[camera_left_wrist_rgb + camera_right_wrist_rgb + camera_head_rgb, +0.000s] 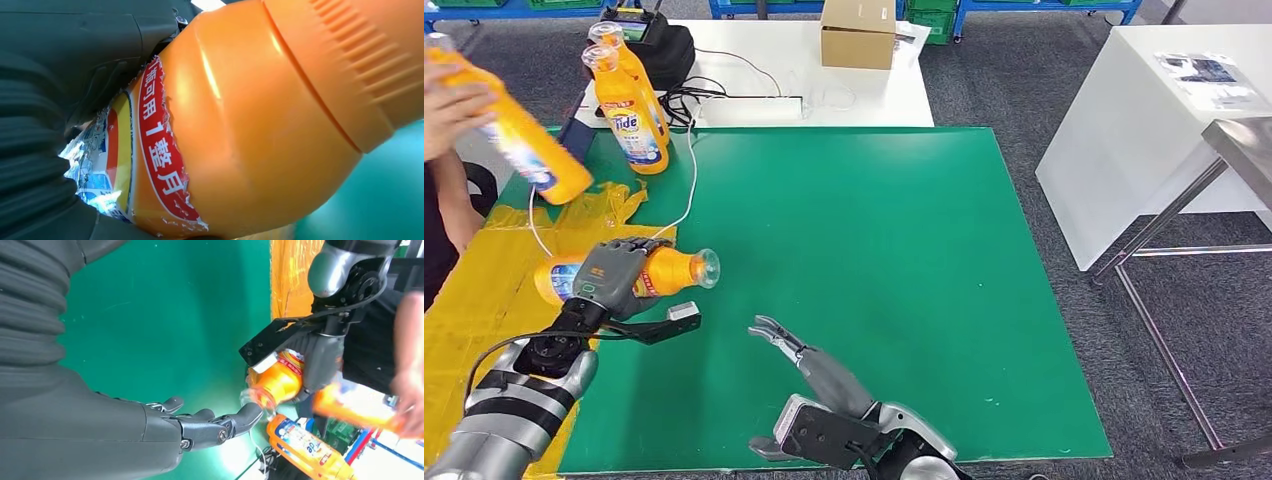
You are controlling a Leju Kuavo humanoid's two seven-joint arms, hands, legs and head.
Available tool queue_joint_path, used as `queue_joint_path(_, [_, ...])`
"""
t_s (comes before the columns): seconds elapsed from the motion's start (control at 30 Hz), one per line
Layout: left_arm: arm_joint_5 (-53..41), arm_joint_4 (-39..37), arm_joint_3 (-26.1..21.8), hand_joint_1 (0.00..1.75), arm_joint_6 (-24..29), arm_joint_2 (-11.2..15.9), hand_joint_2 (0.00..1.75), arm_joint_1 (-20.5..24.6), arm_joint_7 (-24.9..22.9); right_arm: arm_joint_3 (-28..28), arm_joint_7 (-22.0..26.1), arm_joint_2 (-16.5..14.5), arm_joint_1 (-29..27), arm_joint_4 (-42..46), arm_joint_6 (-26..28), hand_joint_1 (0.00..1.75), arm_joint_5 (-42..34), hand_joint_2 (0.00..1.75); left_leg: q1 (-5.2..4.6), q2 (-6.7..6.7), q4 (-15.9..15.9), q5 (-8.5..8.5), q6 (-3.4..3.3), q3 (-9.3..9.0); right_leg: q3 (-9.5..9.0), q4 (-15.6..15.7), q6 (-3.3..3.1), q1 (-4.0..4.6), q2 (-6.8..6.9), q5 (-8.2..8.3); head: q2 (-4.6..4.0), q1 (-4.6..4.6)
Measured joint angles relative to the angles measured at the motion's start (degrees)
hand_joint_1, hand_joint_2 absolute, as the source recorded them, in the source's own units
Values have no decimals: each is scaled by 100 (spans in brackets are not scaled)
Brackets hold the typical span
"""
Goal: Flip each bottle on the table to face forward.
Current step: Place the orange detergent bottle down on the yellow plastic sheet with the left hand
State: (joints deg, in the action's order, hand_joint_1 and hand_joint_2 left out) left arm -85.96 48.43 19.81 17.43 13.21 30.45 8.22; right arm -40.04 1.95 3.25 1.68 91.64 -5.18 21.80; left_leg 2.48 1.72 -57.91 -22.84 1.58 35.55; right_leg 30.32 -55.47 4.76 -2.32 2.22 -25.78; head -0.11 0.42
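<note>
Your left robot hand (609, 277) grips the lying bottle (664, 271) at the desk's (874, 250) left edge; the right robot hand (809, 362) waits open, fingers spread. The torn label looks slick, so the bottle may twist or slip, and a person's hand (452, 105) swinging another bottle (519, 135) nearby risks a bump.

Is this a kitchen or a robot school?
Probably a robot test lab, not a kitchen: a green mat taped on a table, white work tables, blue racks with green crates, and a cardboard box.
</note>
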Motion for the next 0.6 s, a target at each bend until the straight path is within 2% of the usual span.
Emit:
queue_joint_path(0.27, [-174,-961,-1,175,-275,145,175,253,-240,-94,1,67,11,5,0,0,-4,175,0,3,0,0,0,6,12,0,0,0,-1,0,0,1])
queue_joint_path(0.47, [-228,-1302,1,175,-330,169,175,306,-300,-133,2,90,12,5,0,0,-5,175,0,2,0,0,0,8,12,-2,0,0,-1,0,0,0])
queue_joint_path(0.5, [-228,-1335,1,167,-347,169,175,316,-304,-135,2,92,12,5,0,0,-4,175,0,2,0,0,0,8,12,-2,0,0,-1,0,0,0])
queue_joint_path(0.6, [-224,-1458,1,36,-478,173,175,375,-354,-143,2,95,12,5,0,0,-6,175,0,1,0,0,0,9,11,-2,0,0,0,0,0,0])
